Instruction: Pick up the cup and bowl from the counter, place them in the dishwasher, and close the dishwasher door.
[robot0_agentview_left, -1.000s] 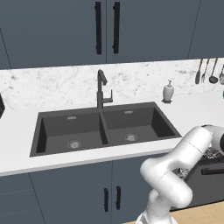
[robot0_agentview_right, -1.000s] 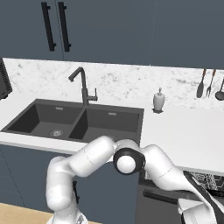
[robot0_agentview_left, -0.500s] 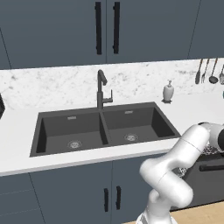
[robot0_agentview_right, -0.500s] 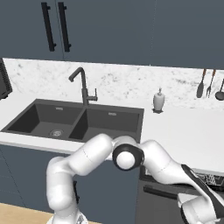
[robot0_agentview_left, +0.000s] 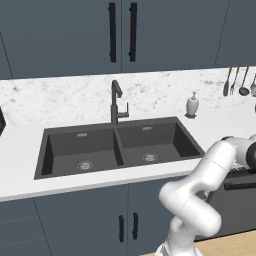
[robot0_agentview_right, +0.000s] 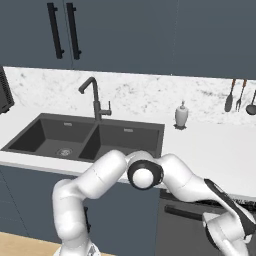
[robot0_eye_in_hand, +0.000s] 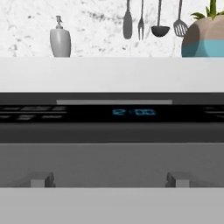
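My gripper (robot0_eye_in_hand: 109, 179) faces the dishwasher door (robot0_eye_in_hand: 109, 159) straight on and close up, open, with nothing between its fingertips (robot0_eye_in_hand: 42, 179). The door is a flat dark grey panel standing upright under the white counter (robot0_eye_in_hand: 109, 74), with a black strip (robot0_eye_in_hand: 52, 113) along its top that carries a blue clock display. From the base cameras the dishwasher (robot0_agentview_right: 190, 230) sits under the counter at the right, below my forearm, and its dark front (robot0_agentview_left: 235, 200) shows past my elbow. The cup and bowl are out of view.
A black double sink (robot0_agentview_left: 120, 147) with a black faucet (robot0_agentview_left: 116, 102) lies left of my arm. A white soap dispenser (robot0_agentview_right: 181, 116) stands by the backsplash. Utensils (robot0_eye_in_hand: 151, 19) hang on the wall, with a potted plant (robot0_eye_in_hand: 203, 37) beside them. Blue-grey cabinet doors (robot0_agentview_left: 85, 227) run under the sink.
My elbow has shifted slightly up and left. The gripper stays open and the dishwasher door has swung further closed.
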